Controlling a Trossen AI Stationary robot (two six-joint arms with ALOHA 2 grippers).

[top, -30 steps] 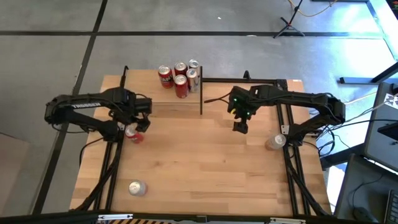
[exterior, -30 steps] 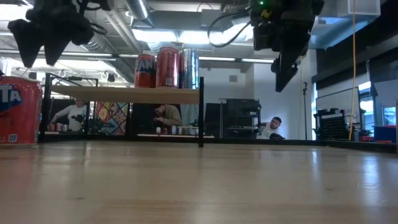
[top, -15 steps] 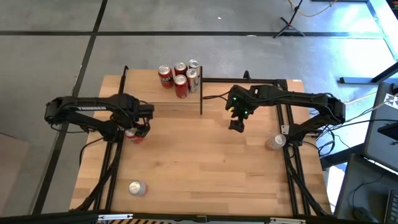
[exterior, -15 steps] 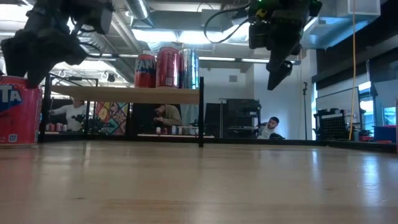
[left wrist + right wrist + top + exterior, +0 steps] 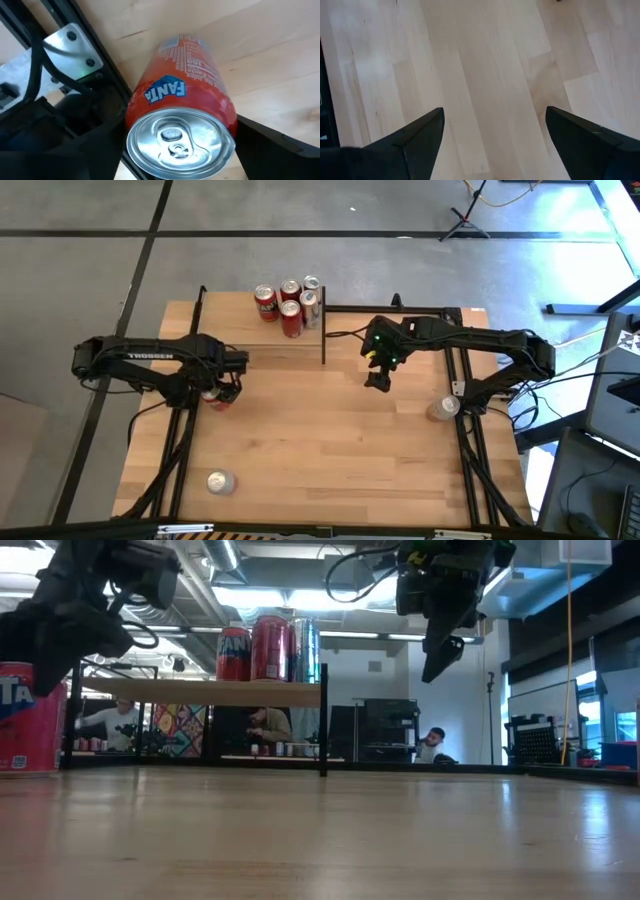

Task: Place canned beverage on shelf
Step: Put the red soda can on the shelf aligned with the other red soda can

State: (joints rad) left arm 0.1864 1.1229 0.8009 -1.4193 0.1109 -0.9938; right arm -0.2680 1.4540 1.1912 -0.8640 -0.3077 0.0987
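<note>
A red Fanta can [image 5: 180,100] stands upright on its base on the tabletop at the left [image 5: 216,401]; it also shows at the left edge of the low view [image 5: 25,720]. My left gripper [image 5: 222,387] is open and lowered over the can, one finger on each side of its upper part. My right gripper [image 5: 378,379] is open and empty, hanging above the table right of the shelf; it shows high up in the low view [image 5: 440,645]. The shelf [image 5: 230,315], a light-wood board on black posts, carries several upright cans [image 5: 290,305] at its right end. My left gripper comes at the can from above, pointing down. Its fingers [image 5: 75,150] stand close on either side of the can's upper wall [image 5: 150,107]. I cannot tell whether they touch it. The can stands upright on the table.
A silver can [image 5: 220,481] is near the table's front left. Another silver can [image 5: 443,408] stands at the right edge. Black frame rails [image 5: 465,440] run along both table sides. Bare wood lies in the middle [image 5: 330,440]. People show in the room beyond the table [image 5: 265,730].
My left gripper has gone down over the Fanta can, so that its fingers now flank the can's top. My right gripper has risen and drawn a little toward the far edge and the shelf. The can has stayed where it was.
</note>
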